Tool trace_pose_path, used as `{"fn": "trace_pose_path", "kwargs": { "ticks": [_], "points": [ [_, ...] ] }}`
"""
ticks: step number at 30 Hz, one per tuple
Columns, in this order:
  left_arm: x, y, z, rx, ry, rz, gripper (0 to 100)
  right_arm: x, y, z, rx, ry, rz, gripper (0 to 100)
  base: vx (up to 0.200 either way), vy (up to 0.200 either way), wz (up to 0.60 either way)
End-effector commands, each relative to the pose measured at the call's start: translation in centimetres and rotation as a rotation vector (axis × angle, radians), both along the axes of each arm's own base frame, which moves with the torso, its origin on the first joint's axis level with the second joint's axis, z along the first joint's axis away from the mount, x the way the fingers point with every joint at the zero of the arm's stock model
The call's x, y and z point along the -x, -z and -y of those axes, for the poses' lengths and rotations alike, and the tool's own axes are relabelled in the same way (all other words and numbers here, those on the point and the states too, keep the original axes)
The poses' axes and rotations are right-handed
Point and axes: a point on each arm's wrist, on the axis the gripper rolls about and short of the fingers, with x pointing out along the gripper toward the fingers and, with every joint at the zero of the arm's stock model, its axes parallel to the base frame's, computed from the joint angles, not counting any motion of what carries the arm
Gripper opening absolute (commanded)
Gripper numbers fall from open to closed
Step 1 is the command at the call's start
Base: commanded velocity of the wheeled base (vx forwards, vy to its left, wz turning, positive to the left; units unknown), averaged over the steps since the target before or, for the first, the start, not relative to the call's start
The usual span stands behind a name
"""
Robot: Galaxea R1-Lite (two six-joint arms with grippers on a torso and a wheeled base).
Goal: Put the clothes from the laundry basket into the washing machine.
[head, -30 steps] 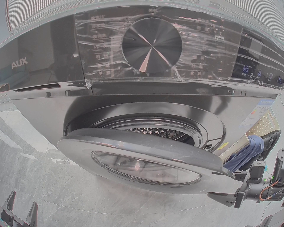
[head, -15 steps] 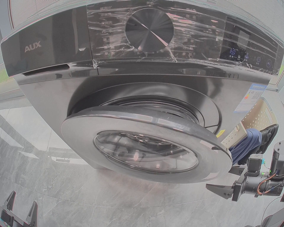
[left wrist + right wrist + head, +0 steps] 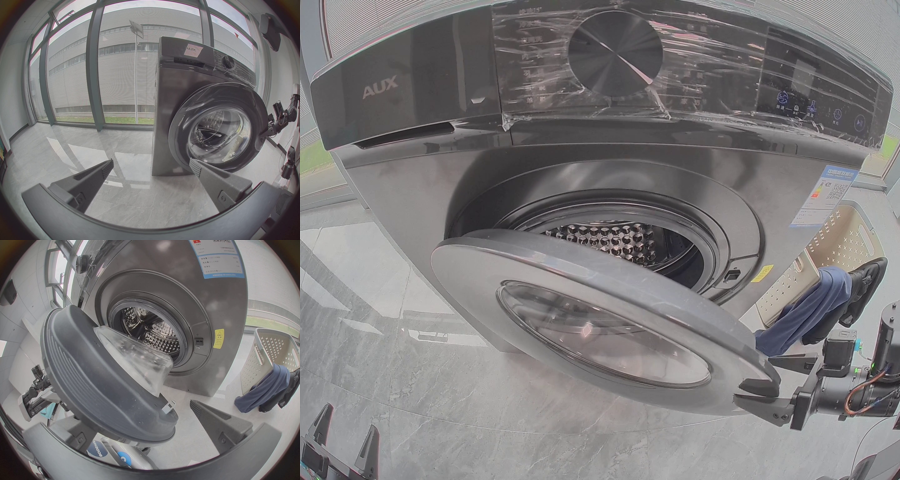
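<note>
The dark grey washing machine (image 3: 600, 162) has its round door (image 3: 600, 325) swung partly out, so the drum (image 3: 612, 240) shows above it. My right gripper (image 3: 778, 386) is open at the door's free edge, one finger on each side of the rim. In the right wrist view, the door (image 3: 103, 377) covers one finger of the gripper (image 3: 147, 427). A beige laundry basket (image 3: 847, 240) stands right of the machine with a blue garment (image 3: 806, 312) and a black garment (image 3: 865, 287) draped over its rim. My left gripper (image 3: 344, 437) is open and low at the left, away from the machine (image 3: 187, 93).
Pale grey tiled floor (image 3: 425, 387) lies open in front of the machine and to its left. Large windows (image 3: 93, 68) stand behind the machine. The basket (image 3: 272, 355) sits close to the machine's right side.
The head camera has shifted. Half a second ago the door stood closer over the opening; now it stands further out, and my right gripper's fingers are around its rim. The left gripper has moved a little.
</note>
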Motion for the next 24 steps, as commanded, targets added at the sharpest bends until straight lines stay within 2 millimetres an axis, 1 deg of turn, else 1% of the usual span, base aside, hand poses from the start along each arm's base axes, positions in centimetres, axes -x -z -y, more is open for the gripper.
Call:
{"fn": "trace_pose_path", "kwargs": {
  "ticks": [1,3,11,14,19,20,21,24],
  "points": [
    [0.0,0.4,0.0,0.000,0.002,-0.003,100,-0.9,0.1,-0.4,0.010,0.009,-0.015,100,-0.200,0.000,0.00],
    [0.0,0.4,0.0,0.000,-0.001,-0.003,100,-0.9,0.3,-0.5,0.015,0.000,-0.024,100,-0.200,0.000,0.00],
    [0.0,0.4,0.0,0.000,-0.001,-0.003,100,0.2,0.8,-1.4,0.030,-0.076,-0.043,100,0.000,0.000,0.00],
    [0.0,0.4,0.0,0.000,0.000,-0.003,100,0.4,0.9,-1.4,0.031,-0.081,-0.044,100,0.000,0.000,0.00],
    [0.0,0.4,0.0,0.000,0.000,-0.004,100,-0.1,0.6,-1.3,0.022,-0.054,-0.034,100,0.000,0.000,0.00],
    [0.0,0.4,0.0,0.000,0.002,-0.003,100,-0.5,0.4,-1.3,0.019,-0.037,-0.028,100,0.000,0.000,0.00],
    [0.0,0.4,0.0,0.000,0.000,-0.003,100,-0.5,0.3,-1.3,0.018,-0.034,-0.027,100,-0.200,0.000,0.00],
    [0.0,0.4,0.0,0.000,0.000,-0.003,100,-1.8,0.0,-1.3,0.021,0.010,-0.023,100,-0.200,0.000,0.00]
  ]
}}
